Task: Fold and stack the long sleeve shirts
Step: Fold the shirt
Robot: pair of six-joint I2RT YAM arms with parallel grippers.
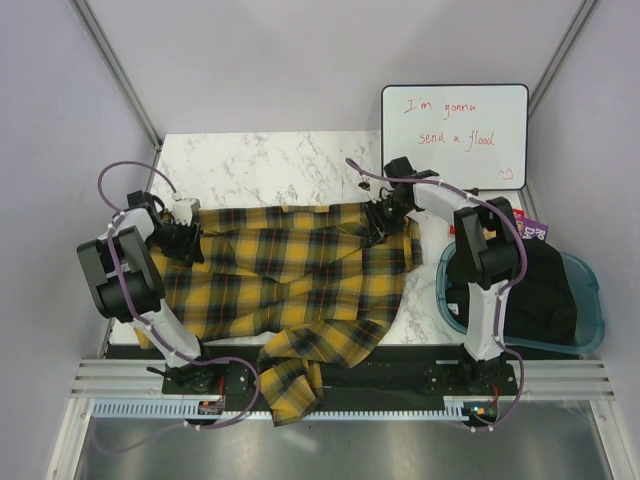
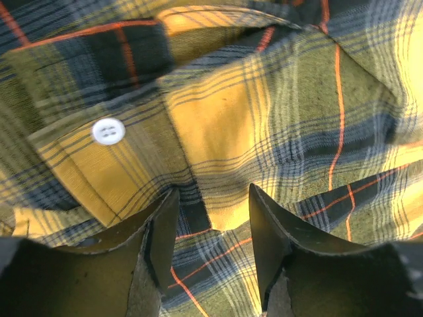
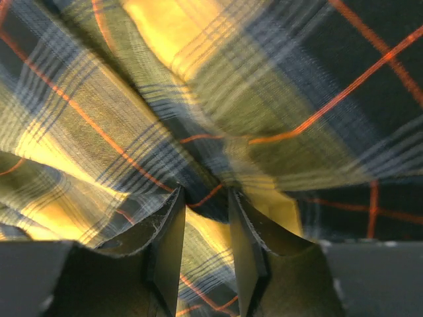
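One long sleeve shirt (image 1: pixel 300 275), yellow-and-black plaid with thin red lines, lies spread and rumpled across the table. One sleeve (image 1: pixel 290 385) hangs over the front edge. My left gripper (image 1: pixel 185 240) is down on the shirt's left end. In the left wrist view its jaws stand apart over flat cloth (image 2: pixel 264 119) beside a white button (image 2: pixel 108 131), and its fingertips (image 2: pixel 168 205) touch the cloth. My right gripper (image 1: pixel 378 222) is on the shirt's far right corner. In the right wrist view its jaws are narrow, with bunched cloth (image 3: pixel 205 231) between them.
A white marble table top (image 1: pixel 260 170) shows behind the shirt. A whiteboard (image 1: pixel 455 135) with red writing leans at the back right. A blue plastic bin (image 1: pixel 590 300) holding dark cloth stands to the right of the right arm. Grey walls close in on both sides.
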